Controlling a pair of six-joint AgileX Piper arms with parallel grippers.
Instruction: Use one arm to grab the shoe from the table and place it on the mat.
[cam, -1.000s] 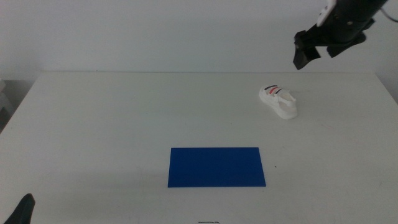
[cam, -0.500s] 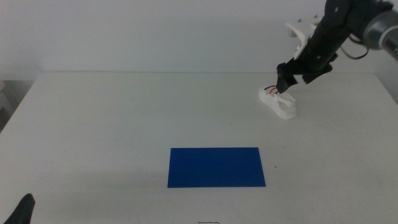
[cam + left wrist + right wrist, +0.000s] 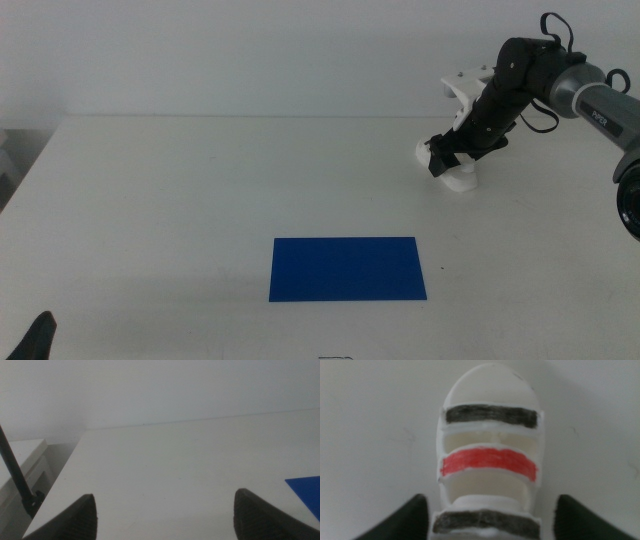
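Note:
The white shoe [image 3: 462, 180] with black and red straps lies on the table [image 3: 200, 190] at the back right. My right gripper [image 3: 447, 158] has come down over it, and the arm hides most of it in the middle view. In the right wrist view the shoe [image 3: 489, 460] fills the middle and the right gripper [image 3: 492, 505] is open, one jaw on each side of the shoe with small gaps. The blue mat [image 3: 348, 268] lies flat at the front centre, apart from the shoe. My left gripper [image 3: 38, 335] waits open at the front left corner.
The left wrist view shows the left gripper [image 3: 165, 505] over bare white tabletop, with a corner of the mat [image 3: 306, 491] and a black cable [image 3: 17, 480] beside the table's edge. The table's back edge runs just behind the shoe.
My right arm has come down from high at the back right onto the shoe. Its jaws now stand on either side of it. The shoe, the mat and the left gripper have not moved.

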